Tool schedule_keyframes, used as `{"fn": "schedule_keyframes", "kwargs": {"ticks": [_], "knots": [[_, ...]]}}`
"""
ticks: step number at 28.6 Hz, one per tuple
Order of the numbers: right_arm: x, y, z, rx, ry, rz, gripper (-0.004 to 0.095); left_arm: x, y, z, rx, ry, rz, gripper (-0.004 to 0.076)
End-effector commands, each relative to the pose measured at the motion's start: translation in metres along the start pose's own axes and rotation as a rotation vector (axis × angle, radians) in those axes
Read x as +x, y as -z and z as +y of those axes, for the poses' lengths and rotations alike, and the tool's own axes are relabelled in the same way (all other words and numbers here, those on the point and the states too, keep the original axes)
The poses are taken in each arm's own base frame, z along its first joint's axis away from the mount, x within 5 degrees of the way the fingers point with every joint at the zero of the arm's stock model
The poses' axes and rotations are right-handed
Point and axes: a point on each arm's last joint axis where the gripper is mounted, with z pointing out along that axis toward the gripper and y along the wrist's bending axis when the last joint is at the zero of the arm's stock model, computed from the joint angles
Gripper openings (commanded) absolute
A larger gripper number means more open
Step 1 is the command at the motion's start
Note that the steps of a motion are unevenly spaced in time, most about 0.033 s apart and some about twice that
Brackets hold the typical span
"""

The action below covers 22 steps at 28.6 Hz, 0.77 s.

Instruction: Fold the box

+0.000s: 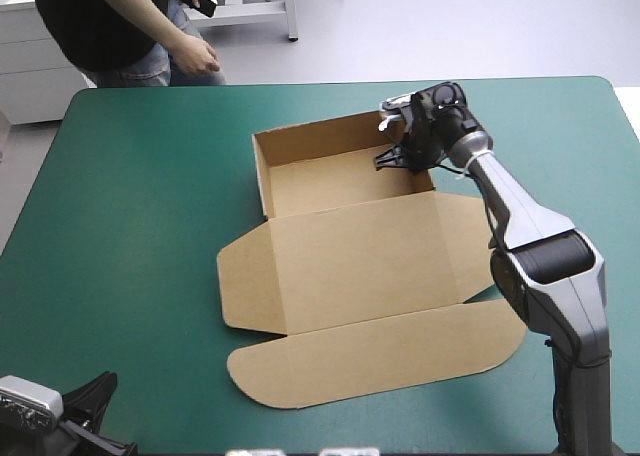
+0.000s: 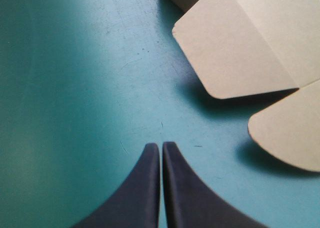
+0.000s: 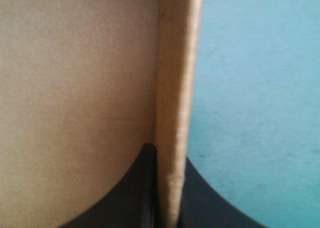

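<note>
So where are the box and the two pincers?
box (image 1: 370, 256), high view, on its flat lid.
right pincer (image 1: 392, 160), high view, between fingertips on the box wall.
left pincer (image 2: 161, 145), left wrist view, between its shut fingertips.

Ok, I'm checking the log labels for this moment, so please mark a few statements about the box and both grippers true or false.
1. The right gripper is shut on a side wall of the box. True.
2. The left gripper grips the lid's flap. False: it is shut on nothing, over the teal-green cover beside the flap.
3. The lid lies flat. True.
4. The tray's walls lie flat. False: they stand raised.
</note>
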Motion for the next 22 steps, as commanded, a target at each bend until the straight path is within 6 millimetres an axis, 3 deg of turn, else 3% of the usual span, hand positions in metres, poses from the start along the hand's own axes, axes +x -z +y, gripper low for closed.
{"fn": "schedule_keyframes", "kwargs": {"ticks": [1, 6, 11, 16, 22], "knots": [[-0.003, 0.056, -0.081, 0.179, -0.079, -0.134, -0.0022, -0.009, 0.007, -0.001, 0.011, 0.004, -0.102, -0.0008], [0.026, 0.07, -0.185, 0.278, -0.272, -0.12, -0.0022, -0.009, 0.006, -0.001, 0.011, 0.004, -0.098, -0.0008], [0.065, 0.07, -0.262, 0.352, -0.436, -0.071, -0.0021, -0.009, 0.006, -0.001, 0.011, 0.004, -0.098, -0.0008], [0.093, 0.052, -0.304, 0.381, -0.499, -0.001, -0.0022, -0.009, 0.006, -0.001, 0.011, 0.004, -0.098, -0.0008], [0.113, 0.011, -0.328, 0.372, -0.515, 0.1, -0.0022, -0.009, 0.006, -0.001, 0.011, 0.004, -0.098, -0.0008]]}}
